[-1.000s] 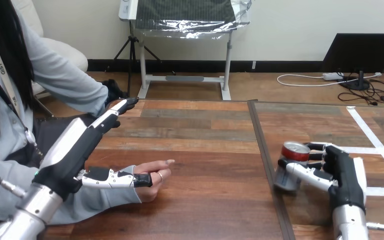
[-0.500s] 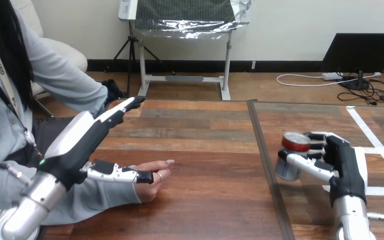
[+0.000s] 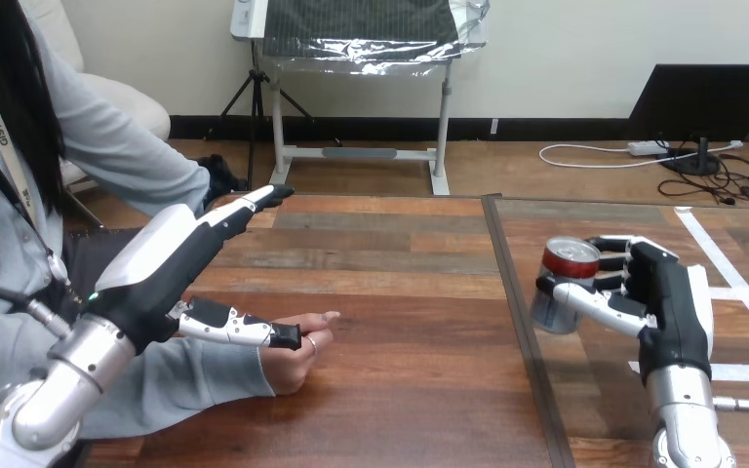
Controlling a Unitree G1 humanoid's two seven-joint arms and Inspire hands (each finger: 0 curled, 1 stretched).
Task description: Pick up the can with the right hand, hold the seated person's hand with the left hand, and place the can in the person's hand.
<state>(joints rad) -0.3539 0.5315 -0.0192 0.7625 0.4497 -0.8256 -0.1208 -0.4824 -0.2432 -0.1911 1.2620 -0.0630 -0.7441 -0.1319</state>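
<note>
Higher than a second ago, the right hand (image 3: 668, 292) has carried the can (image 3: 560, 281) up and farther from the robot, and the left hand (image 3: 161, 258) has swung a little to the right over the person's sleeve. The right hand's fingers and thumb are wrapped round the can, grasping it from the can's right side. The can is a small cylinder with a silver body, a red band round its upper part and a grey metal lid; it leans slightly and looks clear of the wooden table (image 3: 400, 283), just right of the dark seam (image 3: 512, 292) that runs across the boards. White tape lines (image 3: 731, 283) lie on the table beyond and under the right hand. The left hand is relaxed and grasps nothing: its fingers are straight and point up and to the right, and its thumb reaches out across the person's hand (image 3: 297, 359). Whether the thumb touches it cannot be told. The person's hand lies on the table with its fingers pointing right, well apart from the can.
</note>
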